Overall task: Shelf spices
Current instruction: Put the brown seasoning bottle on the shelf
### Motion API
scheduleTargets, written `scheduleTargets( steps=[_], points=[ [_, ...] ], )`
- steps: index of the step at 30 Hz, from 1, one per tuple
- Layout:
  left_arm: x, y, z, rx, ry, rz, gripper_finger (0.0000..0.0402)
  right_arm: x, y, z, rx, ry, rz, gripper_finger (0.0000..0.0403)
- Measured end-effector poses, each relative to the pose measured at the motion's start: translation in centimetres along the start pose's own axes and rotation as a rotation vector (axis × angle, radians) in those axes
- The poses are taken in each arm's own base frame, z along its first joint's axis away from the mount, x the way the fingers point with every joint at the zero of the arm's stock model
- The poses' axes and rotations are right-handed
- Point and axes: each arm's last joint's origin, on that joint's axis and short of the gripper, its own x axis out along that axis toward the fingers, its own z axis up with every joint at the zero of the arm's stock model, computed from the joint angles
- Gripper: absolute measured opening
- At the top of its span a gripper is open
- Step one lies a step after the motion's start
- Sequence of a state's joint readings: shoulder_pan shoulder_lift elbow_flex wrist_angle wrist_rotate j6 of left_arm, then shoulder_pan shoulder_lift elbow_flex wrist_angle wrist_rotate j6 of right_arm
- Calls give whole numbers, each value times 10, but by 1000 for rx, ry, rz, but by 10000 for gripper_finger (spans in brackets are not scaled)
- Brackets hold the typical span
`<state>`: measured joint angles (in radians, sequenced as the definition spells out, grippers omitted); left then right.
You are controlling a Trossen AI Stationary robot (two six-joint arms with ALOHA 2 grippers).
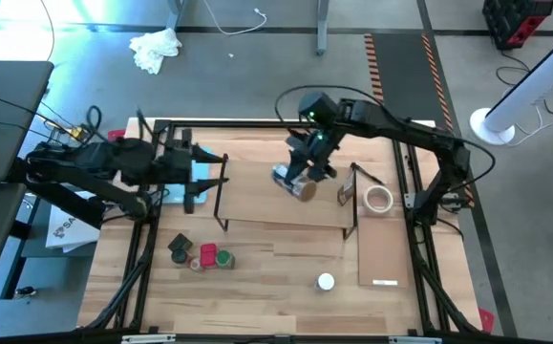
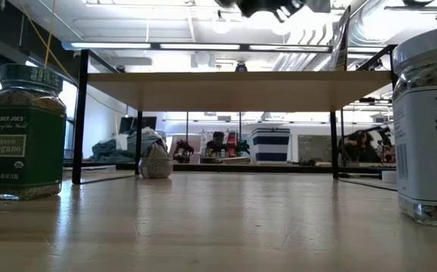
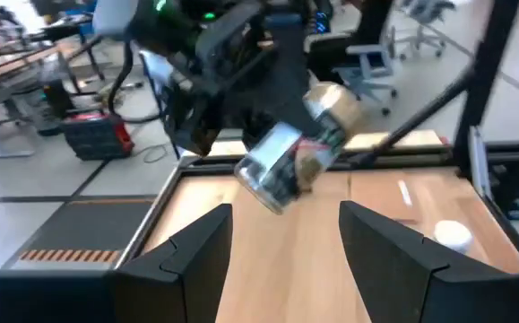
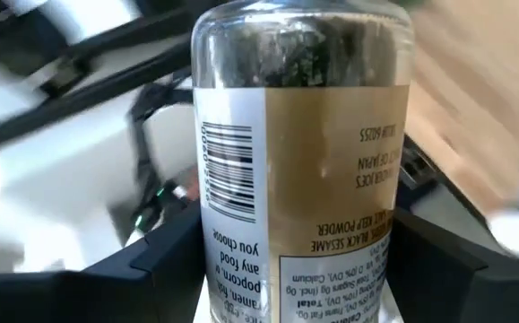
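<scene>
The tan-topped jar [image 4: 304, 152] sits clamped between my right gripper [image 1: 305, 177] fingers, long axis tilted, above the shelf [image 1: 257, 186] plank. My left gripper [image 3: 286, 247] moves half-open, empty, well left.

- The shelf [image 1: 286, 186] stands mid-bench [image 1: 286, 296], spanning part of its width.
- The right gripper [image 1: 300, 182] holds a jar [image 1: 295, 183] tilted above the shelf top.
- The left gripper [image 1: 214, 170] moves over the shelf's left end.
- Three jars [image 1: 200, 254] cluster before the shelf, left.
- One jar [image 1: 326, 281] stands alone before it, right.
- A tape ring [image 1: 379, 199] lies at the right end.
</scene>
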<state>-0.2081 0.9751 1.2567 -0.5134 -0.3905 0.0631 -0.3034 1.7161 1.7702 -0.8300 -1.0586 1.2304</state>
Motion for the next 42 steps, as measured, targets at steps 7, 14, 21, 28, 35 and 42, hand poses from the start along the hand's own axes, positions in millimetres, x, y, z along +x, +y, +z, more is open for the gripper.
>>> scheduleTargets(
  steps=[7,14,21,28,35,42],
  points=[
    [11,24,15,-208,-158,24,205,0,33,-3,-341,35,186,268],
    [17,61,24,-590,-294,-105,205,-2,52,-8,-547,30,291,268],
    [58,74,23,-834,-229,-473,208,-3,63,-12,-664,-31,351,268],
    [73,94,26,-830,-323,-544,235,10,65,-21,-663,14,349,268],
    [77,87,27,-835,-282,-671,254,16,64,-22,-634,-20,336,268],
    [81,81,21,-823,-202,-681,255,18,61,-21,-596,-31,314,268]
  ],
)
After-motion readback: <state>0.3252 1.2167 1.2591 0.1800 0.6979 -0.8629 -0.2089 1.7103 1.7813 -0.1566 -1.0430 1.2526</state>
